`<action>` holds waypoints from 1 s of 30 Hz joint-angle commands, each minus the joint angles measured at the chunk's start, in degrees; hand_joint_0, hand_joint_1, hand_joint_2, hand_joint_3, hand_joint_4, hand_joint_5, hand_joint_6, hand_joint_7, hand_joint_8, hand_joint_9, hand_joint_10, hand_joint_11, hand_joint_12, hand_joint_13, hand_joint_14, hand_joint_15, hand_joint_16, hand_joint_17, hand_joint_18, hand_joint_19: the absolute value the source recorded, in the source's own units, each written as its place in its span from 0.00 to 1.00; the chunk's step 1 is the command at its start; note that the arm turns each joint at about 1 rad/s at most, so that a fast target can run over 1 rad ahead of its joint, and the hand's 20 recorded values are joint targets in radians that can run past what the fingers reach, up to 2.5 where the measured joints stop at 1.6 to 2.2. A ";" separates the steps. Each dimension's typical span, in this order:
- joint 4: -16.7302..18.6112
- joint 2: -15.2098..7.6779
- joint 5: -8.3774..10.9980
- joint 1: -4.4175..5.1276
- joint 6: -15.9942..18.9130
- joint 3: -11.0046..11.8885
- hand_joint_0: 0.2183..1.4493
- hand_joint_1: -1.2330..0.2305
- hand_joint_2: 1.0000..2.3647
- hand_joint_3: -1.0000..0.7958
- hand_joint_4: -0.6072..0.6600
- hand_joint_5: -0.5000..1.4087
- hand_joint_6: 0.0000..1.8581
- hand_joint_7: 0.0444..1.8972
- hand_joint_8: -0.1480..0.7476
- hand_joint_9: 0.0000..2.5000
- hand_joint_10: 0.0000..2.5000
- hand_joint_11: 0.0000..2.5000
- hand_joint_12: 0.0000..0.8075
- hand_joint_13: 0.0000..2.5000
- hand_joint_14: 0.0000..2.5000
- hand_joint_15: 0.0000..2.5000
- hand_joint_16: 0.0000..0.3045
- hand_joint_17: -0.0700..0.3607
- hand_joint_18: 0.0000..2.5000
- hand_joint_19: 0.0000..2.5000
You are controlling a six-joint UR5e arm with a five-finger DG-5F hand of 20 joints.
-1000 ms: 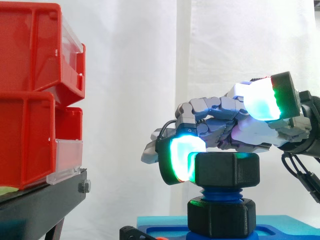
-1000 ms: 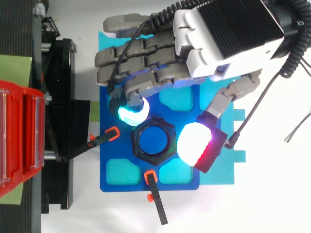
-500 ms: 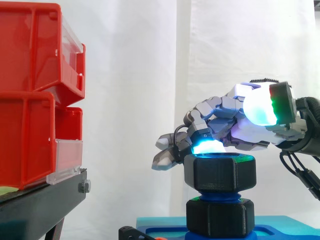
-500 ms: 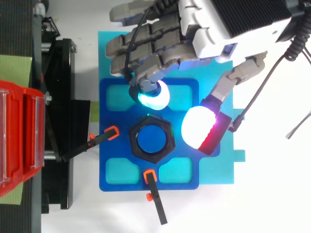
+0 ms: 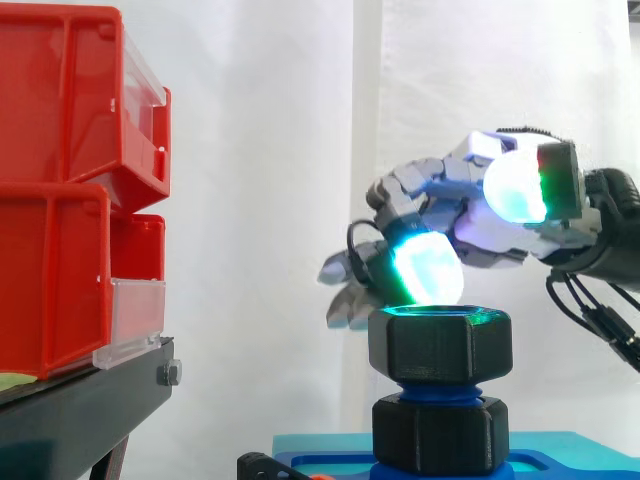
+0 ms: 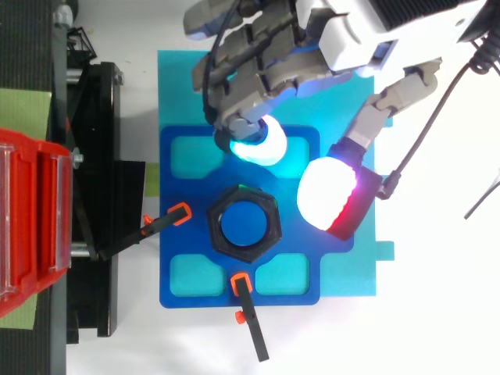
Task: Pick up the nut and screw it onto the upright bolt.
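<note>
The black hex nut [image 5: 440, 345] sits on top of the upright blue bolt [image 5: 440, 392], whose blue end shows through the nut's hole [image 6: 244, 225]. A second black nut [image 5: 440, 435] lies lower on the bolt, against the blue plate [image 6: 168, 203]. My hand [image 5: 490, 240] hovers just above and behind the upper nut and does not touch it. Its fingers are loosely bent and the thumb is spread wide, with nothing between them. A cyan-glowing fingertip [image 6: 259, 145] hangs over the plate's far side, and the thumb pad [image 6: 324, 195] is right of the nut.
The blue plate rests on a cyan board [image 6: 180, 86]. Two orange-tipped black clamps [image 6: 180, 213] [image 6: 241, 283] hold the bolt's base. Red bins [image 5: 60, 200] on a black stand [image 5: 80, 410] are at the left.
My hand closed a little, rose above the nut and drew back toward the far edge. The nut stayed on the bolt.
</note>
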 commanded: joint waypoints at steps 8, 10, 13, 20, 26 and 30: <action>0.12 -0.04 -0.82 0.51 0.12 1.99 0.20 0.69 0.00 0.28 0.64 0.17 0.27 0.41 0.45 0.27 0.00 0.00 0.40 0.21 0.00 0.00 0.11 0.33 0.09 0.00; 0.03 -0.04 -0.73 0.68 0.12 1.99 0.19 0.69 0.00 0.28 0.63 0.17 0.27 0.38 0.45 0.26 0.00 0.00 0.40 0.21 0.00 0.00 0.11 0.34 0.08 0.00; -0.14 -0.04 -0.64 1.12 0.12 1.99 0.19 0.69 0.00 0.28 0.62 0.17 0.27 0.36 0.44 0.24 0.00 0.00 0.40 0.20 0.00 0.00 0.11 0.34 0.07 0.00; -1.55 -0.12 -0.03 2.00 0.03 1.99 0.19 0.71 0.00 0.28 0.59 0.15 0.27 0.31 0.42 0.21 0.00 0.00 0.40 0.16 0.00 0.00 0.12 0.35 0.03 0.00; -3.31 -0.04 0.68 2.62 -0.06 1.37 0.18 0.73 0.00 0.28 0.56 0.15 0.27 0.29 0.39 0.15 0.00 0.00 0.41 0.11 0.00 0.00 0.12 0.36 0.00 0.00; -2.52 -0.04 0.94 2.88 0.12 -0.30 0.18 0.73 0.00 0.28 0.55 0.14 0.27 0.29 0.39 0.12 0.00 0.00 0.41 0.09 0.00 0.00 0.13 0.37 0.00 0.00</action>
